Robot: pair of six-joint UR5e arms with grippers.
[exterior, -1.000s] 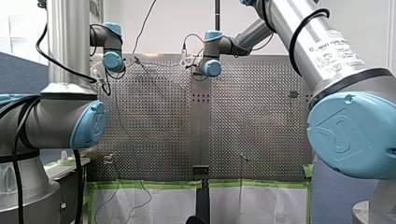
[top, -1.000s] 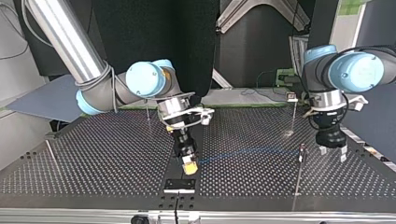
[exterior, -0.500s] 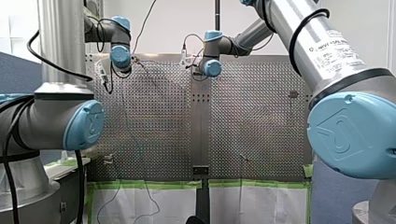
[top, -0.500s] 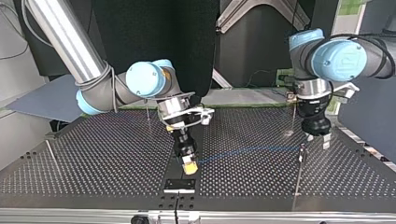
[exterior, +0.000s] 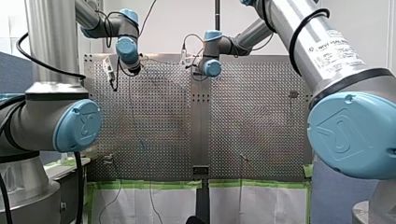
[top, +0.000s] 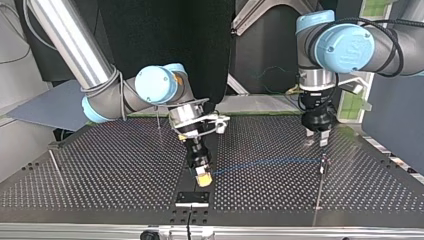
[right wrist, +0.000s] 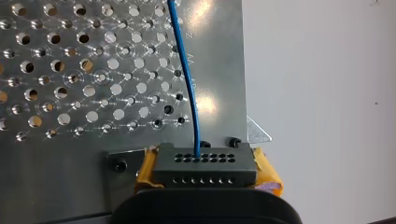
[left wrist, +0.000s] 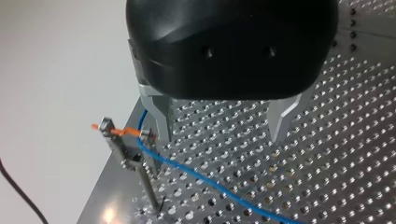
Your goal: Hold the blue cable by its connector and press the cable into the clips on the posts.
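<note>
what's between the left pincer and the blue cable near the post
Nothing visible does. My left pincer hangs open with the blue cable running just ahead of it, beside the post; only open space lies between.

Perforated table [left wrist: 327,163] lies open under my left claw [left wrist: 220,137]; a post [left wrist: 145,184] and blue cable [left wrist: 219,189] crowd one finger.

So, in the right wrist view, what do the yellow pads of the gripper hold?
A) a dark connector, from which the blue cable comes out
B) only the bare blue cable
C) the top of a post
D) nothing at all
A: the connector, dark with rows of small holes, sits clamped between the yellow pads of my right gripper, and the blue cable runs out of it over the perforated table.
</note>
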